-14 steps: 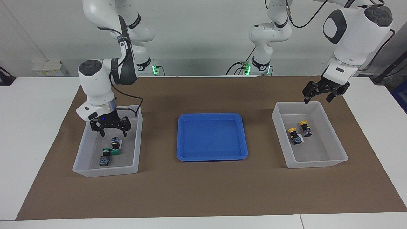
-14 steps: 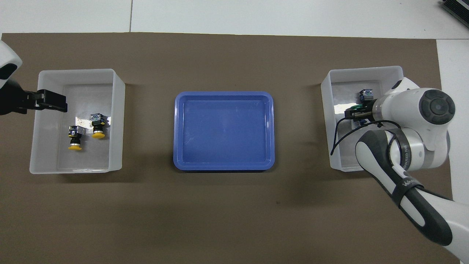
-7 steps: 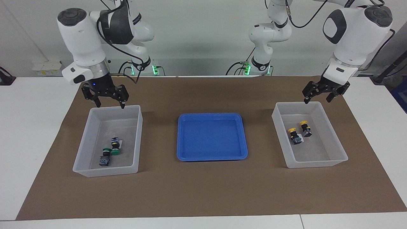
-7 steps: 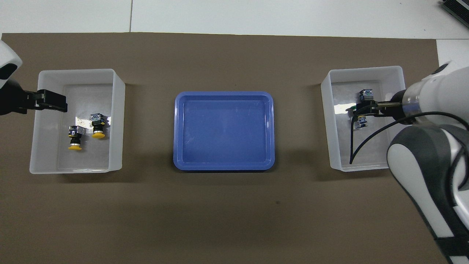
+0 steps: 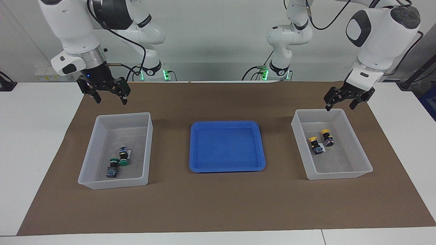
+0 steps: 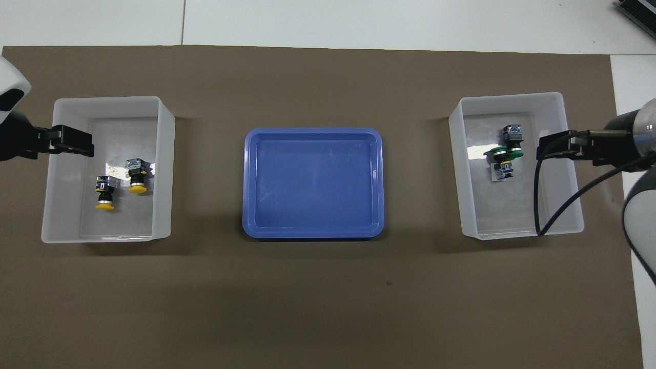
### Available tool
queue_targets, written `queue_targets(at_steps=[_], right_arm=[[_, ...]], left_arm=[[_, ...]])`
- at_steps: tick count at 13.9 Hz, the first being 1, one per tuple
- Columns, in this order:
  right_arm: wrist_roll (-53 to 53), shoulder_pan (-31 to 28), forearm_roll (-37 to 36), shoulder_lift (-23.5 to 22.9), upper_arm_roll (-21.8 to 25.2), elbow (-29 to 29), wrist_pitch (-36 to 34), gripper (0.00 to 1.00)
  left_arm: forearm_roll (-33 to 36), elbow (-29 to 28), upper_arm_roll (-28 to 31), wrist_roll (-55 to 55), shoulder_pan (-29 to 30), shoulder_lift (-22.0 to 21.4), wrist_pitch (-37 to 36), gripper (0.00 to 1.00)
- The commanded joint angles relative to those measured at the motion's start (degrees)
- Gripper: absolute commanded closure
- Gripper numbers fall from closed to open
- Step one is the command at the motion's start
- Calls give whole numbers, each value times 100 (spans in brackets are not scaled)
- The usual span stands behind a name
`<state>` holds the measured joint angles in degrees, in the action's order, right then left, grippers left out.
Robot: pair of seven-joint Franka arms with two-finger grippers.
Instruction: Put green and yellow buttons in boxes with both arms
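**Both Jaws Raised, Buttons Binned**

My right jaws (image 5: 108, 96) hang wide, empty, above the green-button box (image 5: 115, 151); the green buttons (image 5: 119, 162) lie sideways inside. My left jaws (image 5: 344, 102) hang wide over the yellow-button box (image 5: 332, 148); the yellow buttons (image 5: 321, 140) lie tipped, caps toward the robots.

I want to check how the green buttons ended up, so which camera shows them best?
The overhead view: the two green buttons lie unobstructed on the floor of the box at the right arm's end, caps touching. The facing view shows the same pair slantwise, caps together but less distinct.
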<state>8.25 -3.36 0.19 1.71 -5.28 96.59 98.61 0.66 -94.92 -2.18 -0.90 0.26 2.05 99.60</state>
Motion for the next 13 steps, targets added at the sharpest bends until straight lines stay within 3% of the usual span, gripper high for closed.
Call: queue_targets(at_steps=[1, 13], right_arm=[[-26, -7, 156, 190, -26, 229, -96, 0], [27, 46, 86, 365, -52, 598, 18, 0]], left_arm=[[119, -202, 16, 1, -26, -170, 77, 0], [22, -132, -54, 72, -237, -170, 51, 0]])
